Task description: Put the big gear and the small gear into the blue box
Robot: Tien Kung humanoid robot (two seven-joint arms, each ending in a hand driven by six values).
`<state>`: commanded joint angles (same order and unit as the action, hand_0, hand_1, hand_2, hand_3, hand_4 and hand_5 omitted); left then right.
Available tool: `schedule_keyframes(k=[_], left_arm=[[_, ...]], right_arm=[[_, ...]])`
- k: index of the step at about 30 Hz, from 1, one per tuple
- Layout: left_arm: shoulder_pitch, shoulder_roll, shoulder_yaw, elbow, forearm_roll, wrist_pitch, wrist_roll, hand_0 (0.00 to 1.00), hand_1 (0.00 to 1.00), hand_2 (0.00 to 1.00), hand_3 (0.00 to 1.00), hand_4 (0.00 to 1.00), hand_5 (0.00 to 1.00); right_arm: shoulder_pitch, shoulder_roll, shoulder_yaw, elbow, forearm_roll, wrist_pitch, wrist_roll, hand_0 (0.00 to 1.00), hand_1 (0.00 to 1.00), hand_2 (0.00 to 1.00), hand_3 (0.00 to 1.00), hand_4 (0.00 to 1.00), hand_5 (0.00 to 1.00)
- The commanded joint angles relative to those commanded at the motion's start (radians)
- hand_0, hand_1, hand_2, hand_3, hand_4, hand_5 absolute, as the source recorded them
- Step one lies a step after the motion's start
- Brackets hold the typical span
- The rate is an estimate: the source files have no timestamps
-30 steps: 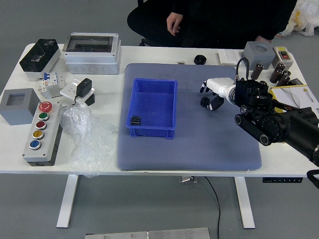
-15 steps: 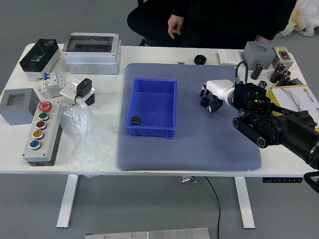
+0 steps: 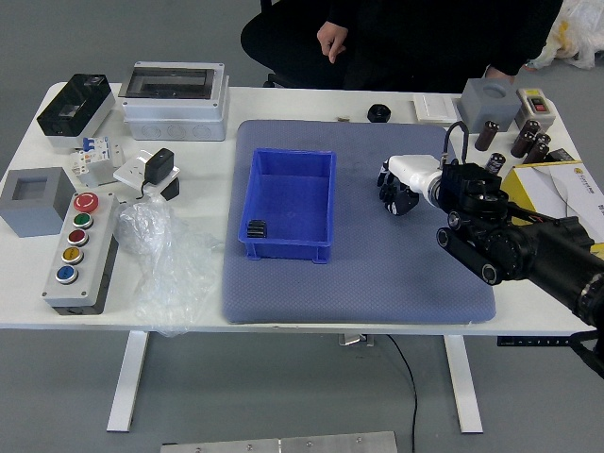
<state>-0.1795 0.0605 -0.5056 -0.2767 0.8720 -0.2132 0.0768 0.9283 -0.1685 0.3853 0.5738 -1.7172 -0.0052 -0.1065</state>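
- Right black-and-white robot hand (image 3: 406,183) at blue-grey mat (image 3: 377,283), grip unclear
- Black ridged gear (image 3: 257,228) inside blue plastic box (image 3: 323,208), near left
- Person's hand (image 3: 331,41) beyond far edge

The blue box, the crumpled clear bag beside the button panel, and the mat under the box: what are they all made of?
Blue box: probably plastic, fairly smooth, with one even colour and straight, thin walls.
Clear bag: likely thin, shiny plastic film, since it is creased, see-through and catches highlights.
Mat: dull and flat, perhaps rubber; fabric is possible too.
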Motion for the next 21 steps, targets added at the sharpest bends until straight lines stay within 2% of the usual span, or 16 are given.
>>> schedule_keyframes(k=[8,9,14,15,21], left_arm=[[-0.001,-0.001,0.001,0.0,-0.001,0.0,0.0,0.861,0.842,0.846,0.865,0.754,0.687],[-0.001,-0.001,0.001,0.0,-0.001,0.0,0.0,0.861,0.842,0.846,0.864,0.754,0.687],[-0.002,-0.001,0.002,0.0,-0.002,0.0,0.0,0.861,0.842,0.846,0.864,0.754,0.687],[-0.002,-0.001,0.001,0.0,-0.002,0.0,0.0,0.861,0.842,0.846,0.864,0.755,0.687],[-0.002,-0.001,0.002,0.0,-0.002,0.0,0.001,0.861,0.842,0.846,0.863,0.755,0.688]], right_arm=[[-0.002,0.001,-0.001,-0.002,-0.003,-0.019,-0.001,0.59,0.534,0.666,0.643,0.657,0.074],[-0.002,0.001,-0.001,-0.002,-0.004,-0.021,-0.001,0.563,0.498,0.619,0.641,0.636,0.087],[-0.003,0.001,-0.002,-0.003,-0.004,-0.031,-0.002,0.563,0.498,0.619,0.641,0.636,0.087],[-0.004,0.001,-0.002,-0.003,-0.003,-0.031,-0.002,0.573,0.481,0.593,0.638,0.599,0.079],[-0.006,0.003,-0.012,-0.006,0.0,-0.033,-0.002,0.569,0.475,0.58,0.634,0.577,0.088]])
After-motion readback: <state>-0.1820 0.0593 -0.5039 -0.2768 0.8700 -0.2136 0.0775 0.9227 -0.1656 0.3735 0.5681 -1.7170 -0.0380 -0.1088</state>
